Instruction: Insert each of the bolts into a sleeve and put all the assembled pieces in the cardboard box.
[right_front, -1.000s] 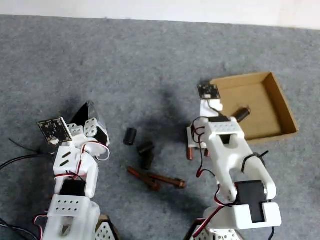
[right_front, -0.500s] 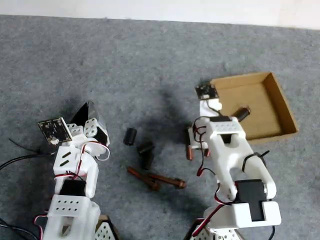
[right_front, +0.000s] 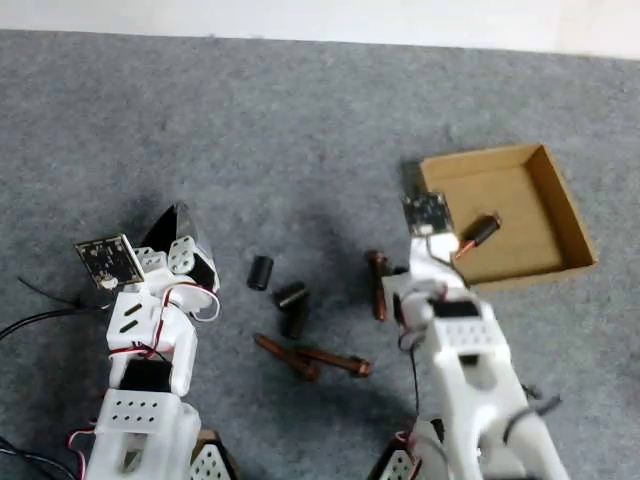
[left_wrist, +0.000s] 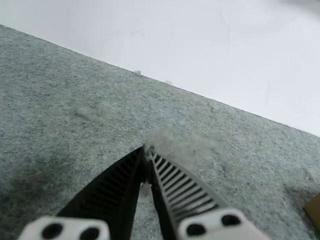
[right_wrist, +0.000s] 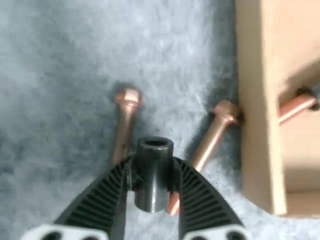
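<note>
Black sleeve, rigid, light, likely slick: your right gripper clamps it mid-body. Take a bolt by the shank. Left gripper closed, empty.

A grey carpet with a short, matted, felt-like pile covers the whole working surface. Its colour is mottled, with lighter and darker grey fibres mixed together. Along the far edge it meets a plain white wall, and the seam between them runs straight across. In the left wrist view the wall looks smooth and matt, with a few faint scuffs, and some small specks lie right at the seam. A pale tuft of fluff sits loose on the carpet nearby. The light is soft and even. Shadows on the carpet are blurred grey patches with no hard edges, the darkest near the middle.
</note>
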